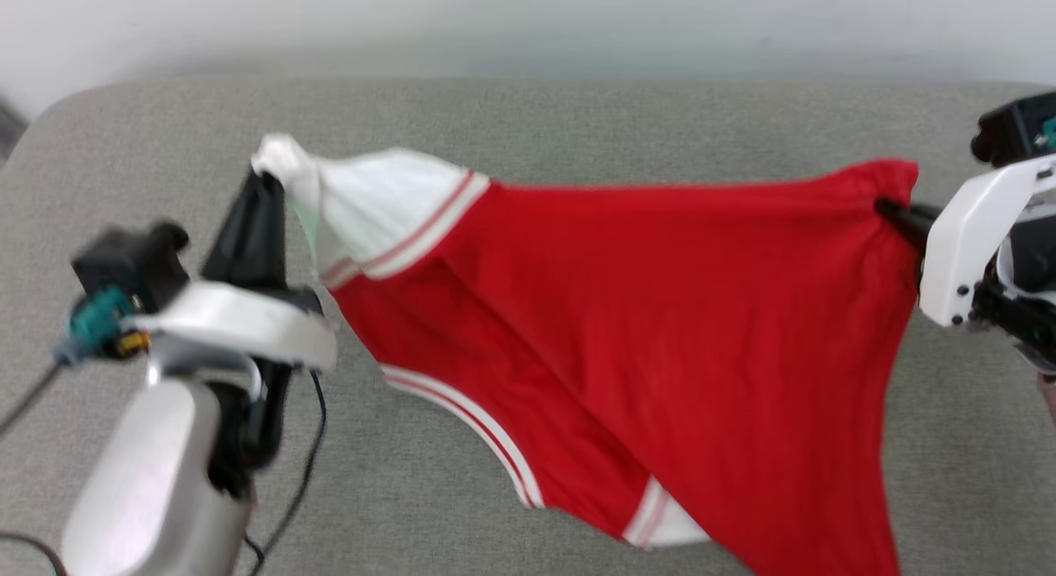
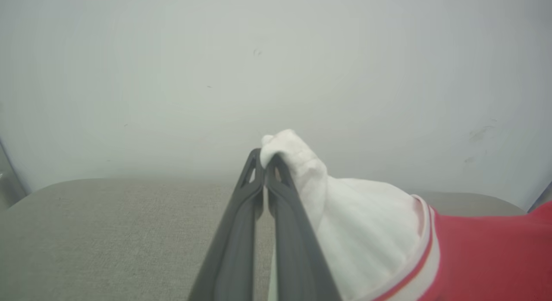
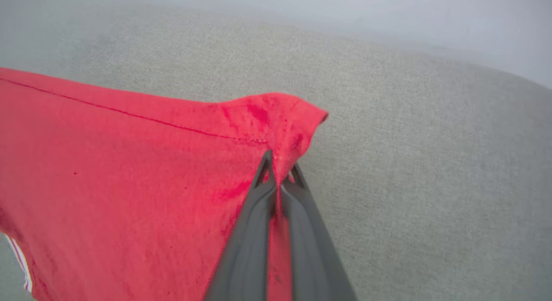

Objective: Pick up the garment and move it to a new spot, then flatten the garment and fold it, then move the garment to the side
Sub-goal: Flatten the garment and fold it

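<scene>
garment [image 1: 660, 312] stretched between left claw [image 1: 266, 180], right claw [image 1: 887, 206]

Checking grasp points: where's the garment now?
Mid head view, the garment stretches over the grey cushion, white sleeve pinched by the left tool, red corner by the right tool.

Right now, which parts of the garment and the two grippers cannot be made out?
Garment: head view, lower part cut off by the bottom edge.
Left gripper: head view, blurred by motion, fingertips hidden in the cloth.
Right gripper: head view, fingertips hidden in the cloth, arm cut off by the right edge.
</scene>
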Robot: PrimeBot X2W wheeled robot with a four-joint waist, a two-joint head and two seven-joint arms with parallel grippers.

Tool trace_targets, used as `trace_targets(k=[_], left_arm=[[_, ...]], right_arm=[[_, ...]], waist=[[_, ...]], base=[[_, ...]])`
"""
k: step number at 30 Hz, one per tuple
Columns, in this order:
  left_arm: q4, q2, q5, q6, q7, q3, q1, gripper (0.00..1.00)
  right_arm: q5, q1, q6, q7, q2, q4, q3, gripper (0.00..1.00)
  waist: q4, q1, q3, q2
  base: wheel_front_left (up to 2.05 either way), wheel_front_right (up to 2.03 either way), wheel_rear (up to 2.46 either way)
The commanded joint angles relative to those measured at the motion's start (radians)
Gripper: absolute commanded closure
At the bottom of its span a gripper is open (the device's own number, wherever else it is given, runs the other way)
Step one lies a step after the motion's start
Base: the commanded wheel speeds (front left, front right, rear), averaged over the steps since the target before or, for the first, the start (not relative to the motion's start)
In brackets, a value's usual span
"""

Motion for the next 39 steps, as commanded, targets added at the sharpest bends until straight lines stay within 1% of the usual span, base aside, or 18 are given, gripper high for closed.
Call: trace_targets(k=[1, 7, 12, 18, 21, 27, 33, 36, 39], left_arm=[[0.012, 0.007, 0.000, -0.007, 0.001, 0.006, -0.035, 1.00], [0.153, 0.022, -0.017, -0.044, 0.030, 0.021, -0.257, 1.00], [0.270, 0.038, -0.007, -0.067, 0.045, 0.027, -0.455, 1.00], [0.353, 0.063, 0.030, -0.081, 0.055, 0.023, -0.728, 1.00], [0.379, 0.071, 0.057, -0.079, 0.062, 0.015, -0.876, 1.00], [0.427, 0.089, 0.099, -0.080, 0.073, 0.002, -1.103, 1.00], [0.455, 0.084, 0.113, -0.068, 0.085, -0.005, -1.229, 1.00], [0.467, 0.073, 0.111, -0.060, 0.087, -0.009, -1.252, 1.00], [0.482, 0.063, 0.109, -0.057, 0.080, -0.015, -1.241, 1.00]], right_arm=[[-0.011, -0.021, -0.001, -0.011, 0.009, 0.004, -0.008, 1.00], [-0.055, -0.110, -0.001, -0.093, 0.064, 0.030, -0.064, 1.00], [-0.091, -0.230, -0.001, -0.162, 0.098, 0.076, -0.107, 1.00], [-0.120, -0.426, -0.001, -0.230, 0.120, 0.115, -0.155, 1.00], [-0.135, -0.536, -0.001, -0.247, 0.115, 0.127, -0.183, 1.00], [-0.163, -0.718, -0.001, -0.289, 0.127, 0.139, -0.206, 1.00], [-0.173, -0.858, -0.001, -0.318, 0.123, 0.166, -0.193, 1.00], [-0.158, -0.914, -0.001, -0.342, 0.117, 0.199, -0.176, 1.00], [-0.140, -0.944, -0.001, -0.363, 0.117, 0.249, -0.138, 1.00]], waist=[[-0.011, 0.0000, -0.014, 0.0000], [-0.042, 0.0000, -0.016, 0.0000], [-0.072, 0.0000, 0.025, 0.0000], [-0.094, 0.0000, 0.137, 0.0000], [-0.100, 0.0000, 0.202, 0.0000], [-0.114, 0.0000, 0.311, 0.0000], [-0.115, 0.0000, 0.420, 0.0000], [-0.110, 0.0000, 0.468, 0.0000], [-0.105, 0.0000, 0.503, 0.0000]], base=[[0.00, 0.00, 0.00], [0.00, 0.00, 0.00], [0.00, 0.00, 0.00], [0.00, 0.00, 0.00], [0.00, 0.00, 0.00], [0.00, 0.00, 0.00], [0.00, 0.00, 0.00], [0.00, 0.00, 0.00], [0.00, 0.00, 0.00]])
